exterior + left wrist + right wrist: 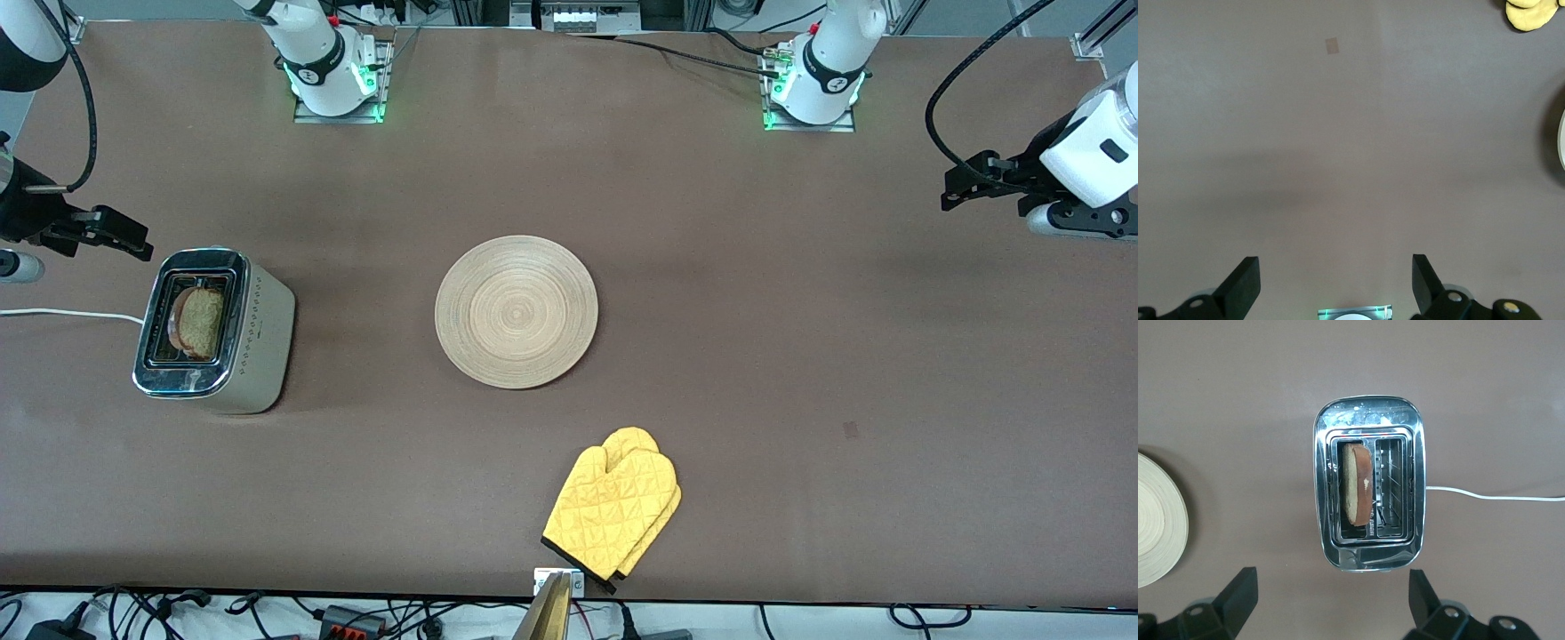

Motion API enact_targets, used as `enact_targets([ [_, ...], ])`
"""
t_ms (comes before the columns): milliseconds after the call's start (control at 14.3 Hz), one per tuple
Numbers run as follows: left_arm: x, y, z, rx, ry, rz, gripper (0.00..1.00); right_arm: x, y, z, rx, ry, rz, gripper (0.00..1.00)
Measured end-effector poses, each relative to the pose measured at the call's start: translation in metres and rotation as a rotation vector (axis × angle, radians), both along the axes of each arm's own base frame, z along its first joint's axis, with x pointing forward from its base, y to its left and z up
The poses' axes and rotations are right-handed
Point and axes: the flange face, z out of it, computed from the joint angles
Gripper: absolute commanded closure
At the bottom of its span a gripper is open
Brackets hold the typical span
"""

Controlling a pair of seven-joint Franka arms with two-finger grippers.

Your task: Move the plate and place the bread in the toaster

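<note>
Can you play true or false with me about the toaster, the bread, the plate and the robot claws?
1. The bread is in the toaster. True.
2. The plate has bread on it. False: it is bare.
3. The right claw holds the bread. False: it is open, above the toaster.
4. The yellow oven mitt lies nearer the front camera than the plate. True.
5. The left claw is open over bare table. True.

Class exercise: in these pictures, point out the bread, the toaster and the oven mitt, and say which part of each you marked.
bread [1357,483]: right wrist view, top crust edge standing in one slot.
toaster [262,342]: front view, beige side wall facing the plate.
oven mitt [613,511]: front view, middle of the quilted yellow palm.
</note>
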Motion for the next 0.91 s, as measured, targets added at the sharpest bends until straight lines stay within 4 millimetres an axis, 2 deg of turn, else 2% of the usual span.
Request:
enact_targets([
  [912, 0.0000, 0.0006, 0.0000, 0.000, 0.000, 0.001, 0.00, -0.0041, 0.0004, 0.0067, 0.000, -0.003, 0.000, 0.00],
])
